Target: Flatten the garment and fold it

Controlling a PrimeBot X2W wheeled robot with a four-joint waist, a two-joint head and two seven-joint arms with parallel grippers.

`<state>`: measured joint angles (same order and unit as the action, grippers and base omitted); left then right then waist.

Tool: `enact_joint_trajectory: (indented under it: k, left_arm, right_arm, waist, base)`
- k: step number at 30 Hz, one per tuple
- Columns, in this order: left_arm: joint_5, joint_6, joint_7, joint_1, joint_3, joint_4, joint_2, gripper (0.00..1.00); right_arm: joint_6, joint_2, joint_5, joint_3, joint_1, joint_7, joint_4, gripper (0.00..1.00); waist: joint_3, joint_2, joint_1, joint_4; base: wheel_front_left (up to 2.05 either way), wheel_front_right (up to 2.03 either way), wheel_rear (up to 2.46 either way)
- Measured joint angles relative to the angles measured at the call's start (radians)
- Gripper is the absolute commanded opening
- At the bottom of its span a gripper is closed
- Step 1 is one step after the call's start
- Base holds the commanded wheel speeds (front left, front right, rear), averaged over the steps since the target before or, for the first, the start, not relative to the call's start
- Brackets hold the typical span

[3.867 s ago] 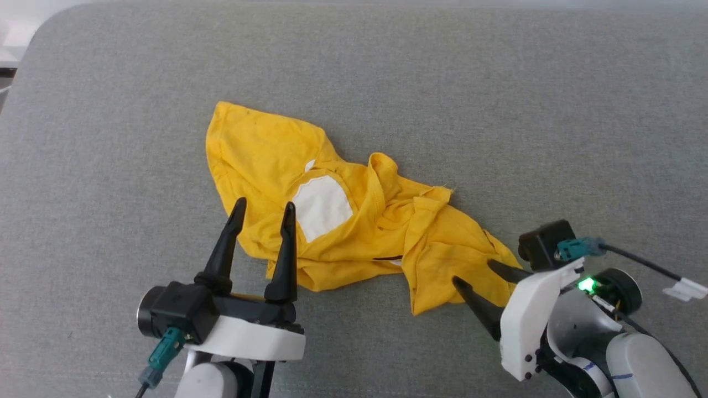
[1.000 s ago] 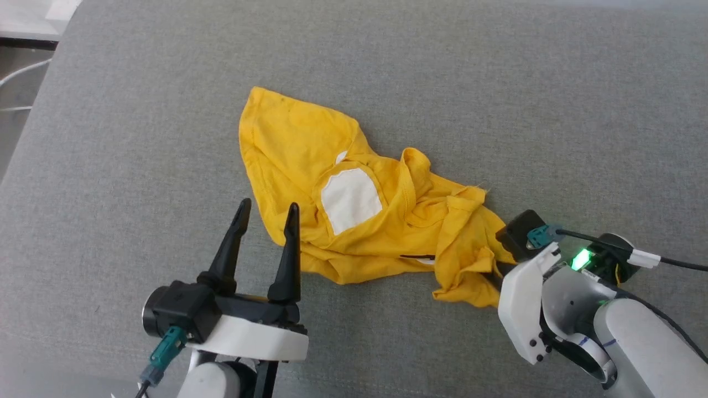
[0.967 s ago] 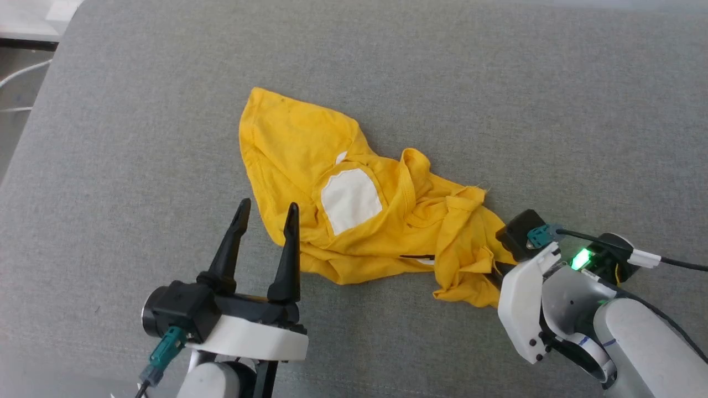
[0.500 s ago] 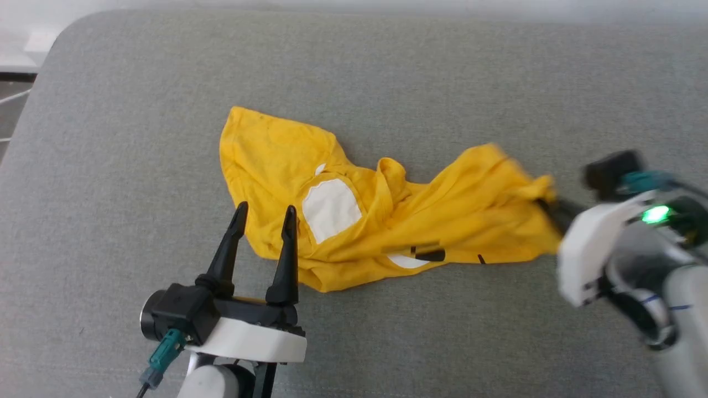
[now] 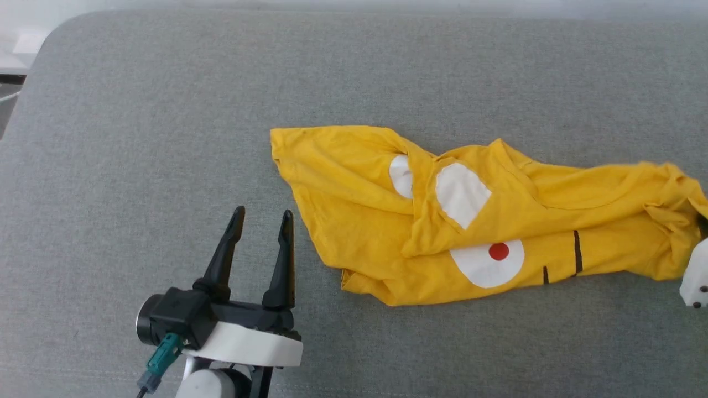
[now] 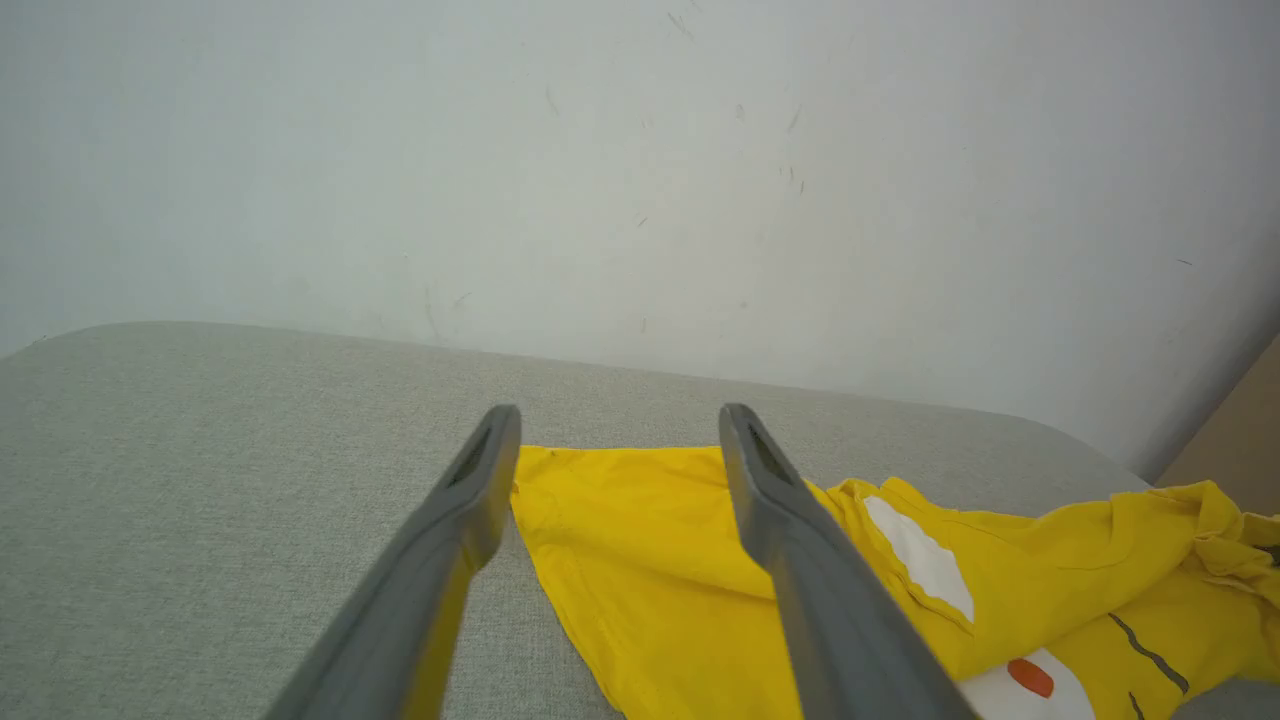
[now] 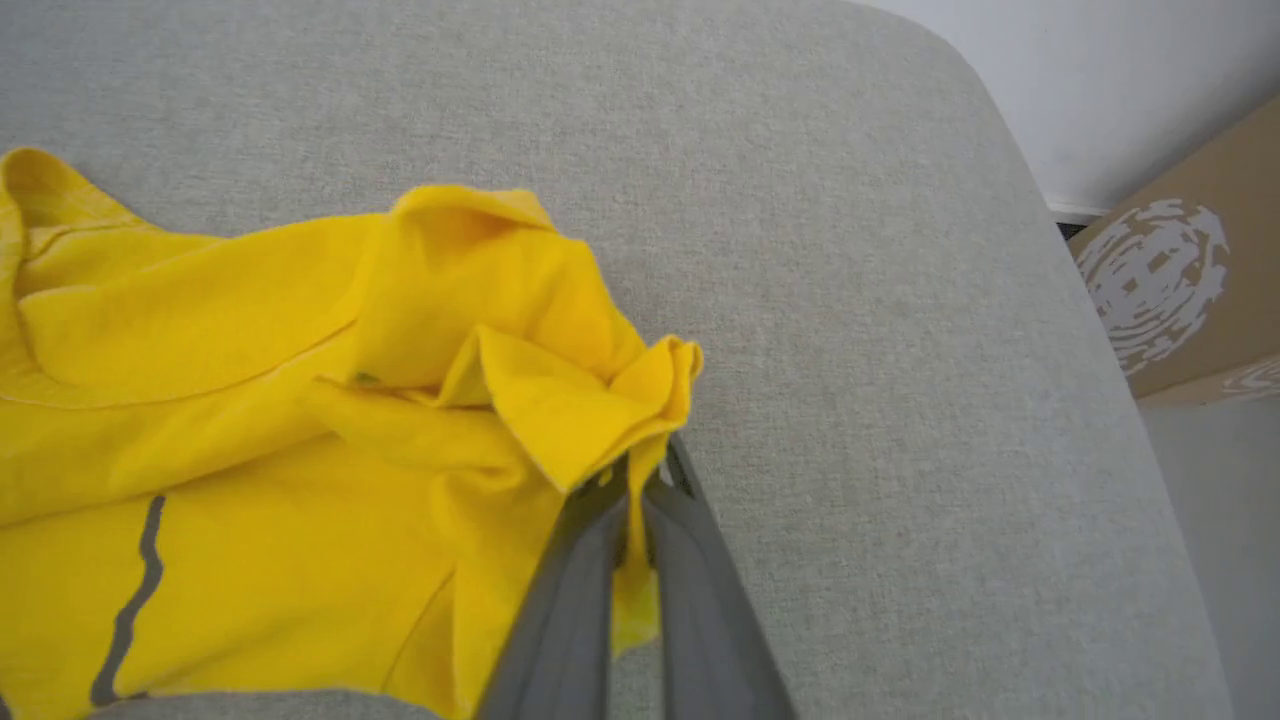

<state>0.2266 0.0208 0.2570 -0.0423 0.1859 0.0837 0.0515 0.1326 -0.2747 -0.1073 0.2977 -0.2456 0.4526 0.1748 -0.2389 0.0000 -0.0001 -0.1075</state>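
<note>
The garment (image 5: 475, 215), a bright yellow T-shirt with white patches, a red dot and black stripes, lies stretched left to right across the grey cushion (image 5: 166, 110). My right gripper (image 7: 640, 480) is shut on a bunched fold at the garment's (image 7: 300, 400) right end; in the head view just a white piece of that arm (image 5: 696, 276) shows at the right edge. My left gripper (image 5: 263, 221) hovers open to the left of the shirt, nothing between its fingers. In the left wrist view the garment's (image 6: 650, 560) left corner lies beyond that gripper (image 6: 615, 440).
A pale wall (image 6: 640, 150) rises behind the cushion. The cushion's rounded right edge (image 7: 1050, 260) drops away near my right gripper, with a brown cardboard box (image 7: 1190, 270) beyond it. The cushion's left corner (image 5: 44, 44) sits at the far left.
My right gripper closed on the shirt's right end and pulled it to the right, stretching the crumpled heap out long and showing the printed face. The left gripper stayed put. The head camera shifted.
</note>
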Motion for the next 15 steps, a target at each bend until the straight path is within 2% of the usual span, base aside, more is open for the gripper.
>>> enact_joint_trajectory:
  k: [1, 2, 8, 15]
  left_arm:
    - [0.0, 0.004, 0.0, 0.0, -0.001, -0.001, 0.0, 1.0]
    - [0.0, 0.005, 0.0, 0.0, -0.001, -0.002, 0.0, 1.0]
    - [0.0, 0.005, 0.0, 0.0, -0.004, -0.004, 0.0, 1.0]
    - [0.001, 0.004, 0.0, 0.0, 0.0, -0.005, 0.0, 1.0]
  right_arm:
    - [0.0, 0.016, 0.015, 0.015, -0.003, -0.012, 0.018, 0.84]
    - [0.0, 0.028, 0.029, 0.021, -0.008, -0.021, 0.036, 1.0]
    - [0.0, 0.06, 0.048, 0.003, -0.061, -0.071, 0.041, 1.0]
    - [0.0, 0.027, 0.007, -0.173, -0.125, -0.046, -0.128, 1.0]
  waist:
    - [-0.001, 0.0, 0.0001, -0.001]
    - [-0.002, 0.0, 0.0001, -0.002]
    - [-0.002, 0.0001, 0.0, -0.003]
    - [0.011, 0.0, 0.0001, -0.003]
  base:
    - [0.0, 0.0, 0.0]
    - [0.0, 0.0, 0.0]
    - [0.0, 0.0, 0.0]
    - [0.0, 0.0, 0.0]
